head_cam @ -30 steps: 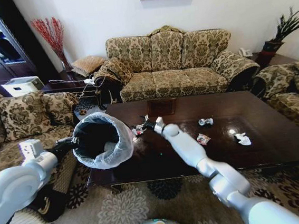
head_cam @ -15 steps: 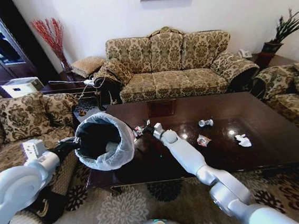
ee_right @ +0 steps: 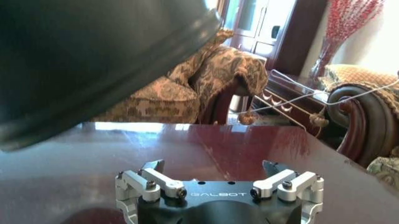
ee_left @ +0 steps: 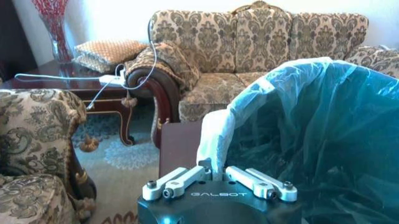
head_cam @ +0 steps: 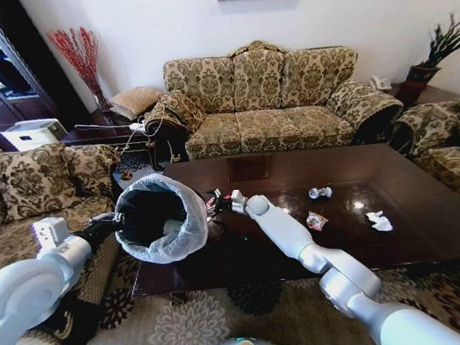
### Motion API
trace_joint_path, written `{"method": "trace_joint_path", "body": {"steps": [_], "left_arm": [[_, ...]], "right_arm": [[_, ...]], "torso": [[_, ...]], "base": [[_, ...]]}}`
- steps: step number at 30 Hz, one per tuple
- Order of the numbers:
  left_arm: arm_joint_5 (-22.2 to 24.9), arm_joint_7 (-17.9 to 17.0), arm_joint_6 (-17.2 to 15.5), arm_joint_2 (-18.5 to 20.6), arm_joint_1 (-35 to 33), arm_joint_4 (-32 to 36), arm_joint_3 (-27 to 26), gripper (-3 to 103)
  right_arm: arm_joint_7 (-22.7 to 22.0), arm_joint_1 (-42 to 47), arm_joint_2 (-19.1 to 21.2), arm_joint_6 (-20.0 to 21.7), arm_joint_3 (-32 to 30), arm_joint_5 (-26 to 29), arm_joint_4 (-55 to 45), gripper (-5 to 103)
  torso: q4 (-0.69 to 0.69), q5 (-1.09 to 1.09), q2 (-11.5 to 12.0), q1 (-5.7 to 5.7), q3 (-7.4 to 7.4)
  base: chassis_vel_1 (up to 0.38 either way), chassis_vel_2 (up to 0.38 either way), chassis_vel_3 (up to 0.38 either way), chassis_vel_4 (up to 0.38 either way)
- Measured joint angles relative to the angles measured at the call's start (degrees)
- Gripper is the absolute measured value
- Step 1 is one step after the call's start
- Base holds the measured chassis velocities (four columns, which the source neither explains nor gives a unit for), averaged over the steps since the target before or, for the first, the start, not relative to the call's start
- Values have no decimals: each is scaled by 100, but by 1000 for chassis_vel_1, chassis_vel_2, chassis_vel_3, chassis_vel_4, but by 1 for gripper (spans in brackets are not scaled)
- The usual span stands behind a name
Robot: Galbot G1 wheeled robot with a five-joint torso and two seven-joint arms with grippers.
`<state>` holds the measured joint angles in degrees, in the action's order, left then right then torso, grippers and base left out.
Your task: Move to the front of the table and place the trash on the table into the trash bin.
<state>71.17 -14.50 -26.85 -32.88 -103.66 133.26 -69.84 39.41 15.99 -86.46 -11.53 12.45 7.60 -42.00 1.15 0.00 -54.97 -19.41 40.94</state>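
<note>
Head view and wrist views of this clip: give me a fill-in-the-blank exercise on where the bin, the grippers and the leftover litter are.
1. The trash bin is held tilted at the table's corner by the ____ gripper.
2. The bin's rim is covered by a translucent white plastic ____.
3. The right gripper is stretched over the table toward the bin's ____.
4. The crumpled white tissue lies on the ____.

Missing words: left; bag; mouth; table
</note>
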Motion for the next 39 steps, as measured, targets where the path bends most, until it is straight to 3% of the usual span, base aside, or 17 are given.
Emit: {"method": "trace_joint_path", "body": {"steps": [5,12,18,21,25,28,34,36,37,39], "left_arm": [[-33,31,15,-77,11,38,18,0],[-48,74,23,-76,11,47,37,0],[-38,93,43,-68,18,49,33,0],[-33,124,61,-102,5,56,29,0],[-32,128,66,-101,3,55,29,0],[-26,129,77,-54,5,46,21,0],[-24,129,79,-51,5,49,23,0],[-24,129,79,-47,4,49,23,0],[-23,129,80,-35,2,49,23,0],[-20,128,81,-12,-8,50,16,0]], "right_arm": [[-187,-37,-169,-219,33,-340,358,100],[-397,169,-275,-220,55,-458,457,100],[-954,268,-345,124,-28,-829,465,103],[-1122,346,-341,297,-61,-881,440,91],[-1161,382,-331,367,-73,-883,426,86],[-1234,417,-267,504,-77,-903,311,66],[-1283,503,-169,565,-79,-820,186,51],[-1300,510,-163,569,-81,-817,179,51],[-1338,537,-144,582,-96,-796,149,43],[-1394,571,-114,617,-105,-735,92,39]], "torso": [[1,0,0,-3,0],[0,0,0,-1,0],[1,1,0,-2,0],[2,3,-3,0,-2],[1,3,-3,1,-2],[3,2,-3,0,0],[2,0,-2,-1,1],[2,0,-2,-2,1],[1,0,-1,-2,1],[1,0,0,-2,1]], "base": [[0,0,0,0],[0,0,0,0],[0,0,0,0],[0,0,0,0],[0,0,0,0],[0,0,0,0],[0,0,0,0],[0,0,0,0],[0,0,0,0],[0,0,0,0]]}}
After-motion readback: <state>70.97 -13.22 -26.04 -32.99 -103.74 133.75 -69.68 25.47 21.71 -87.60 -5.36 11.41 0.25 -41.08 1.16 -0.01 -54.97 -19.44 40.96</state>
